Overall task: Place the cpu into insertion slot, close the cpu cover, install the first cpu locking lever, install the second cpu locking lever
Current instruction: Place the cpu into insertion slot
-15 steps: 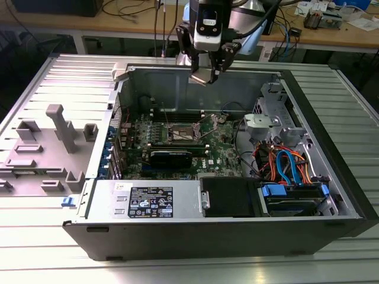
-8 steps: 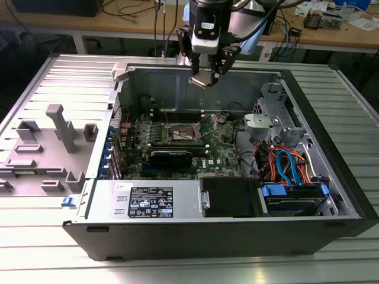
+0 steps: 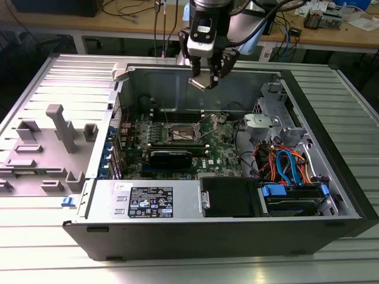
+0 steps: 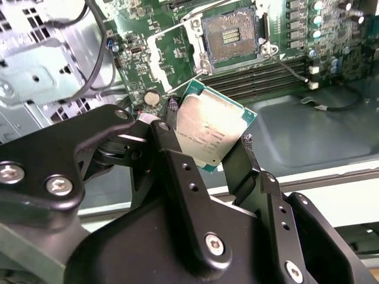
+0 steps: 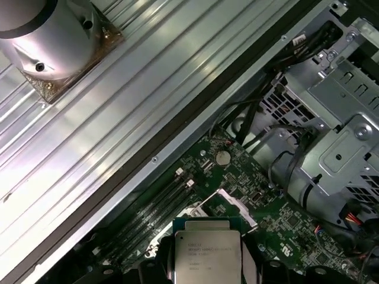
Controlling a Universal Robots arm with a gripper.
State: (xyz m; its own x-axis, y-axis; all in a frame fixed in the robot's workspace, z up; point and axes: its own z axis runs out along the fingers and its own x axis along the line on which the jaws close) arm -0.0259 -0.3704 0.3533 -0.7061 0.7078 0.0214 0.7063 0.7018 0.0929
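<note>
A ribbed silver table (image 3: 349, 263) catches soft glare, and behind it runs a wooden bench (image 3: 136, 26) on white legs (image 3: 77, 42), strewn with cables (image 3: 127, 7) and clutter (image 3: 323, 18), with what seems a dark floor (image 3: 35, 41) beneath.

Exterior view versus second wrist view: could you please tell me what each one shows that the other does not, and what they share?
Exterior view: the whole open case, its power supply, the blue and orange cables and a grey fixture at the exterior view's left. Second wrist view: the cpu's silver top, the slot's contact field and a coin cell. Both: the gripper shut on the cpu, held clear of the board, with the slot uncovered.
</note>
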